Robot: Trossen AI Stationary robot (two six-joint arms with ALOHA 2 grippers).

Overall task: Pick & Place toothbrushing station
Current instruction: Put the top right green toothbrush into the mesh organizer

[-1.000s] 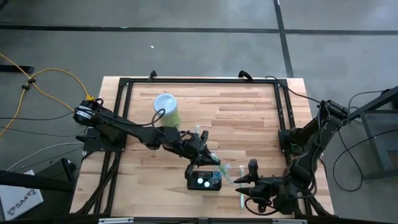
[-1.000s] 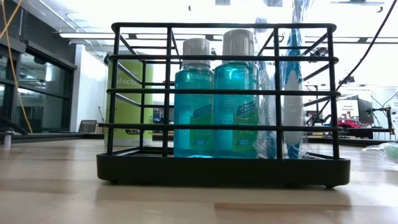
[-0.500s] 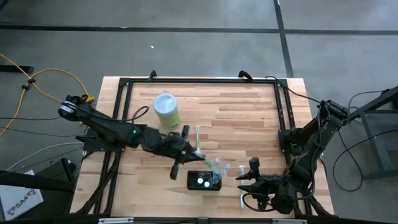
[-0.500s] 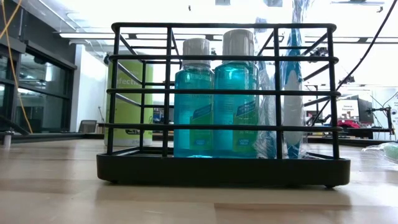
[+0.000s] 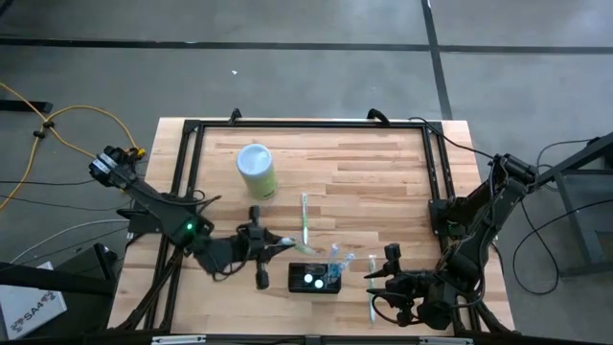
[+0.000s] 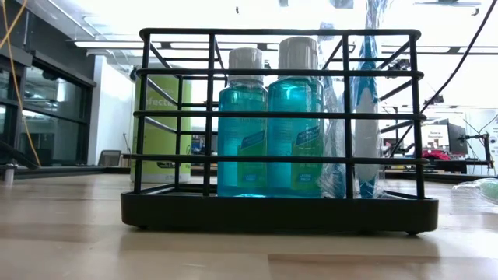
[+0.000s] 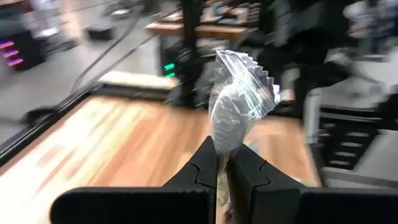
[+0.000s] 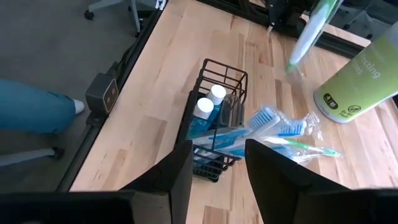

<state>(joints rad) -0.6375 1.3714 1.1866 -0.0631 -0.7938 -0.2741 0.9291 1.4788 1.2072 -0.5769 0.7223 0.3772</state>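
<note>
Left gripper (image 7: 222,163) is pinched on a plastic-wrapped toothbrush (image 7: 239,106), holding it above the table's (image 5: 383,182) near-left part, just beside the toothbrushing station (image 5: 314,279). Right gripper (image 8: 216,163) has its fingers spread and holds nothing, at the near-right edge. The station (a black wire rack) stands at the near edge with two blue mouthwash bottles (image 6: 268,117) and wrapped brushes inside. Two green toothbrushes lie loose on the wood. I think the slippery wrapper may slide out of the narrow pinch, or the brush may catch on the wires and tip the rack.
</note>
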